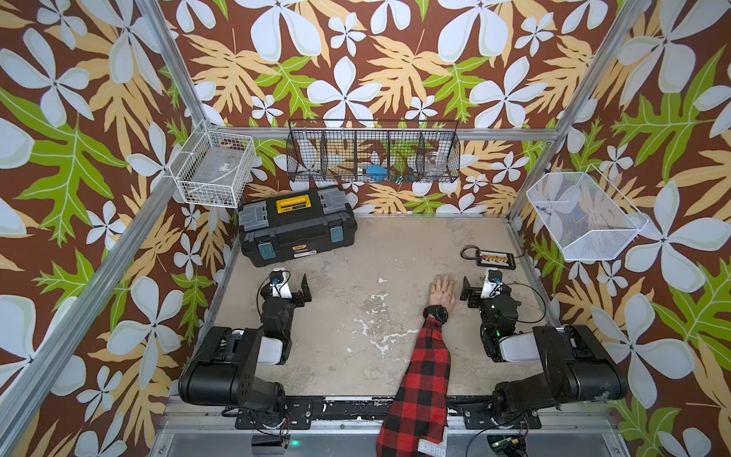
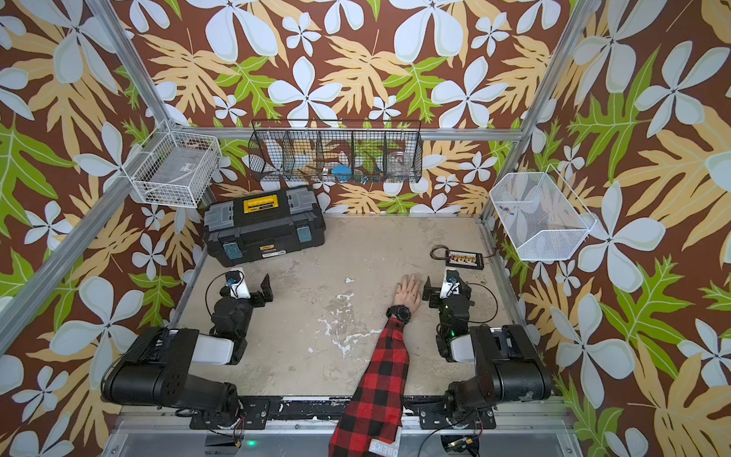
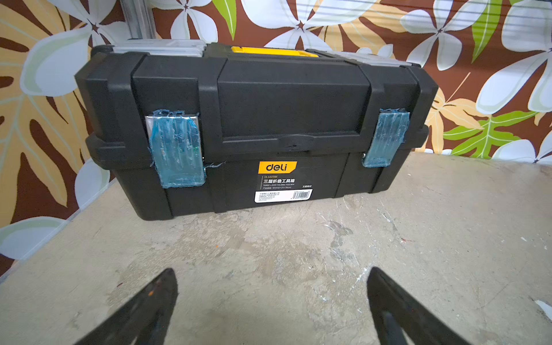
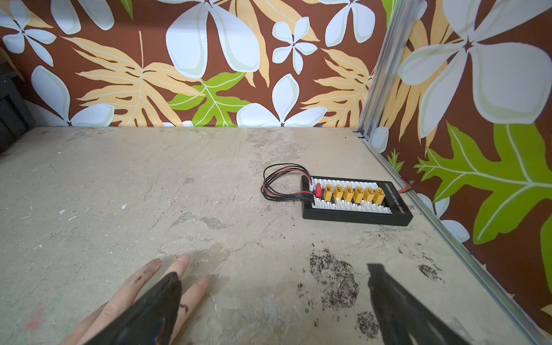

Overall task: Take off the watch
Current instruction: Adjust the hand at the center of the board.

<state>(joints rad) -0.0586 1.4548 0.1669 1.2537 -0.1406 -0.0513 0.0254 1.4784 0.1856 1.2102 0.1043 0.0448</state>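
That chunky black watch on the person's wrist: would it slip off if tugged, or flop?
Strapped closed behind the person's wider bare hand, the chunky black wristwatch probably won't slip off. Its thick round case looks rigid; the strap likely bends once undone.

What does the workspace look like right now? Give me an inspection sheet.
Surface: table worn, paint-flecked.
Job's things: watch strapped on, at the plaid sleeve cuff; hand flat on table.
Clutter: closed toolbox, connector board.
Tools: left tool open, empty, facing toolbox; right tool open, empty, beside the hand.
Cables: wire loop on the board; cable loop on each arm.
Surroundings: white wire basket, black divided basket, white mesh basket, floral walls.
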